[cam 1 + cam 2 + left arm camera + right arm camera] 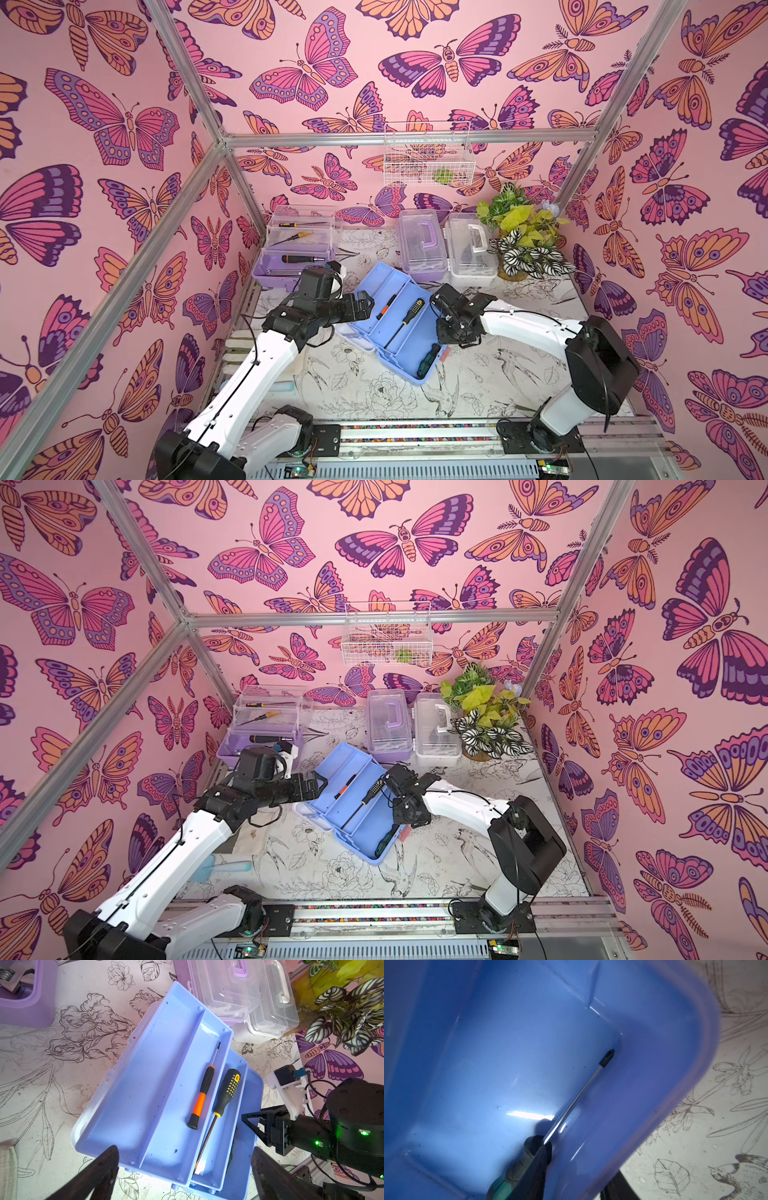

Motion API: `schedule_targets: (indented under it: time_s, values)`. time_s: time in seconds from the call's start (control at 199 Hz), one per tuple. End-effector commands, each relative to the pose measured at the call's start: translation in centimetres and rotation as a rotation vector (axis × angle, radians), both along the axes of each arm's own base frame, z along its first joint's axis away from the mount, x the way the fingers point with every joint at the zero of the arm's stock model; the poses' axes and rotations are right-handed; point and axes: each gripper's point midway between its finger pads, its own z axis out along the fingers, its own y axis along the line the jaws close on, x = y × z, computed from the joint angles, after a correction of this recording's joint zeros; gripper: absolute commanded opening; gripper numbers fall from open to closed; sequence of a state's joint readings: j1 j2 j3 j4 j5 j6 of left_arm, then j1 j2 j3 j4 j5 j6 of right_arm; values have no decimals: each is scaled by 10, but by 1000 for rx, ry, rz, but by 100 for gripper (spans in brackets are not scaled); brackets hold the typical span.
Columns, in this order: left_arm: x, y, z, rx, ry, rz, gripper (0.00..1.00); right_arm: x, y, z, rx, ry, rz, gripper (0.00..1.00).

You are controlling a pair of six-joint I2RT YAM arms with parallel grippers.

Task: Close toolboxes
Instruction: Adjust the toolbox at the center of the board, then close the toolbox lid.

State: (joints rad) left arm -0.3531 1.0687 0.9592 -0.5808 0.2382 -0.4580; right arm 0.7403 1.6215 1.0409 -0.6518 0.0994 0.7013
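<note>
Closing the blue box (397,328) looks to be the step in hand. It sits open in the middle of the table (478,374), stepped out into three levels. Toward the left arm is a wide empty compartment of the upper tray, with the pale lid beneath it. Next come two screwdrivers (227,1093), one in the upper tray and one in the lower, then the base (488,1053) with a green-handled screwdriver (428,360). The left gripper (365,308) hovers spread wide over the upper tray's edge and seems to touch nothing. The right gripper (252,1126) is at the base's outer wall. The right wrist view suggests one finger inside that wall and one outside, but I cannot tell whether it pinches. A good close would have the right arm pin the base so it cannot slide. The left would hook under the lid's free long edge and swing it over, letting the trays fold back. The inside finger must be out before the lid lands, and no tool should ride up on a rim. At the back, one lilac box (291,266) also stands open; the other lilac box (419,245) and the clear box (471,249) look shut.
</note>
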Motion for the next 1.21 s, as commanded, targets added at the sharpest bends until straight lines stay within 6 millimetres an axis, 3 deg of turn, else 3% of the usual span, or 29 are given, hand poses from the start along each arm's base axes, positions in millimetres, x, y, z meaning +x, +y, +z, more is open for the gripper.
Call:
schedule_targets:
  time_s: [0.0,0.096,0.267,0.413,0.589,0.796,1.063,1.204]
  values:
    - [0,2,-3,1,5,18,99,-2,-22,-3,-72,23,-13,33]
    - [0,2,-5,3,10,21,99,4,-34,-2,-90,19,-17,20]
    - [-2,6,-13,16,23,33,99,12,-50,3,-151,2,27,14]
    - [-4,9,-34,29,84,55,99,27,-61,2,-108,9,4,12]
    - [-10,16,-61,69,141,81,99,44,-78,1,-124,7,50,2]
    - [-17,27,-81,95,161,134,100,47,-74,2,-79,11,105,0]
    - [-46,24,-104,-27,251,191,79,43,-68,6,-17,21,104,0]
    - [-53,11,-122,-80,293,166,67,42,-65,4,0,33,100,0]
